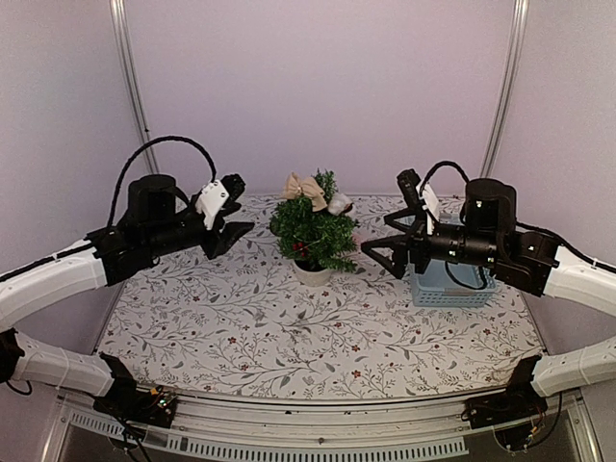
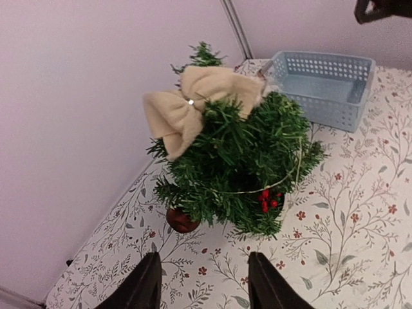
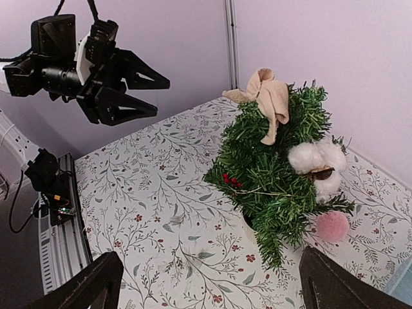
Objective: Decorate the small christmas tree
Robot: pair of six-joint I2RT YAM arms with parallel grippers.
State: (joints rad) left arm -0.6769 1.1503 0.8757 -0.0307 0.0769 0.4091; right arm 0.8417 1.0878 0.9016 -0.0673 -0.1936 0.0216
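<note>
Small christmas tree (image 1: pixel 313 231) upright in its white pot (image 1: pixel 314 274), toward the back middle of the flowered bench (image 1: pixel 241 327). Beige bow (image 1: pixel 304 186) near the top, white fluffy ornament (image 1: pixel 339 203) on the right side, red berries (image 1: pixel 298 247) lower down. Pink ball (image 3: pixel 332 226) and dark red ball (image 2: pixel 181 220) at the low branches. Left pincer (image 3: pixel 162 96) raised left of the tree, apart from it, jaws partly spread, nothing between. Right pincer (image 1: pixel 375 234) just beside the tree's right, spread wide, empty, by a blue basket (image 1: pixel 452 284).
</note>
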